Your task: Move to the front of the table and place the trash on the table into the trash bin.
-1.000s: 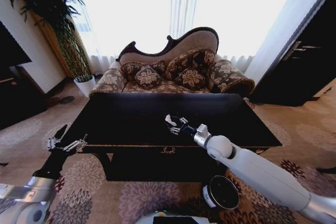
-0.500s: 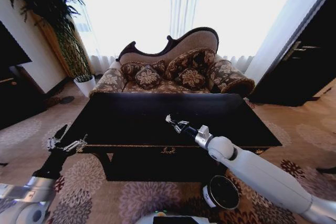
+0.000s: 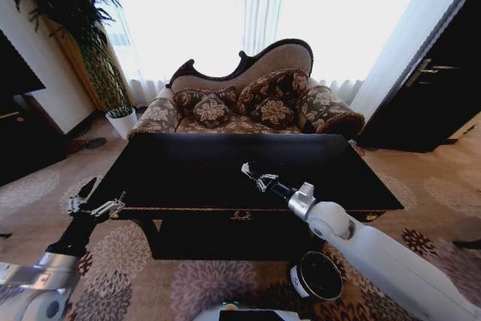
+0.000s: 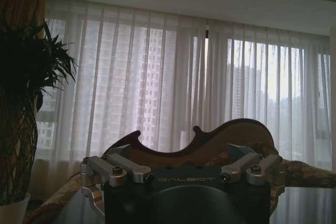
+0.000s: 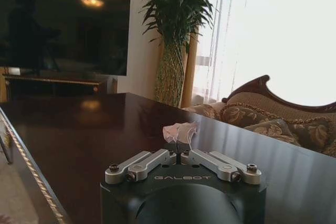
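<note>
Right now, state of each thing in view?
right gripper: shut on the crumpled white tissue, above the table
left gripper: open, idle off the table's left front corner
trash bin: upright on the carpet at the table's front, mouth open

The head view looks forward and down from above the table (image 3: 188, 163), taking in its whole top, the sofa (image 3: 248, 103) behind it and the bright curtained window beyond; the left wrist view sits low off the table's left corner, facing level toward the sofa back (image 4: 210, 145) and the curtains (image 4: 157, 77); the right wrist view rides close above the tabletop (image 5: 79, 129), facing across it toward the plant (image 5: 176, 40) and television (image 5: 63, 30); all three share the sofa.
</note>
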You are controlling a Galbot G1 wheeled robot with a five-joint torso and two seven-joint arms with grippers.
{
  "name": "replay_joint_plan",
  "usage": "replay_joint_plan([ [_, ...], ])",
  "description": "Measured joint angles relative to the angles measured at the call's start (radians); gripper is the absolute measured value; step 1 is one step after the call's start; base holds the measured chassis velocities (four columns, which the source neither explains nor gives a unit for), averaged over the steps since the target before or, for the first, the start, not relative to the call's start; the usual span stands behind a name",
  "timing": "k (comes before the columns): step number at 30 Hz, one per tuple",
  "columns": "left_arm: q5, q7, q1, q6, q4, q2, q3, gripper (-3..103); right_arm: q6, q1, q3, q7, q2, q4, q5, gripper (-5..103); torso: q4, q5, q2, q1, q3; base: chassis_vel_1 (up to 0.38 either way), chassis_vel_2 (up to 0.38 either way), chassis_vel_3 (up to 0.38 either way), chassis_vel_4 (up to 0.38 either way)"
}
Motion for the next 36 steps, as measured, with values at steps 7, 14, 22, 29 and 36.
replay_joint_plan([
  [7,-0.021,-0.001,-0.004,-0.005,-0.004,0.002,-0.012,100,0.023,-0.189,0.168,-0.023,0.049,0.064,0.000,0,0.0000,0.0003,0.000,0.000,0.000,0.000,0.000,0.000,0.000],
  [14,-0.056,-0.001,-0.010,-0.004,-0.006,0.019,-0.038,100,0.063,-0.336,0.366,-0.102,0.117,0.080,0.007,0,0.0000,-0.0001,0.000,0.000,0.000,0.000,0.000,0.000,0.000],
  [22,-0.079,-0.001,-0.017,-0.003,-0.006,0.025,-0.052,100,0.133,-0.492,0.649,-0.173,0.231,0.068,0.037,0,0.0001,-0.0002,0.000,0.000,0.000,0.000,0.000,0.000,0.000],
  [29,-0.084,-0.002,-0.028,-0.003,0.003,0.025,-0.050,100,0.247,-0.577,0.839,-0.236,0.299,-0.068,-0.002,0,-0.0003,0.0004,0.000,0.000,0.000,0.000,0.000,0.000,0.000],
  [36,-0.081,-0.002,-0.025,-0.005,-0.008,-0.004,-0.049,100,0.277,-0.592,0.924,-0.284,0.373,-0.106,0.039,0,0.0002,-0.0001,0.000,0.000,0.000,0.000,0.000,0.000,0.000],
])
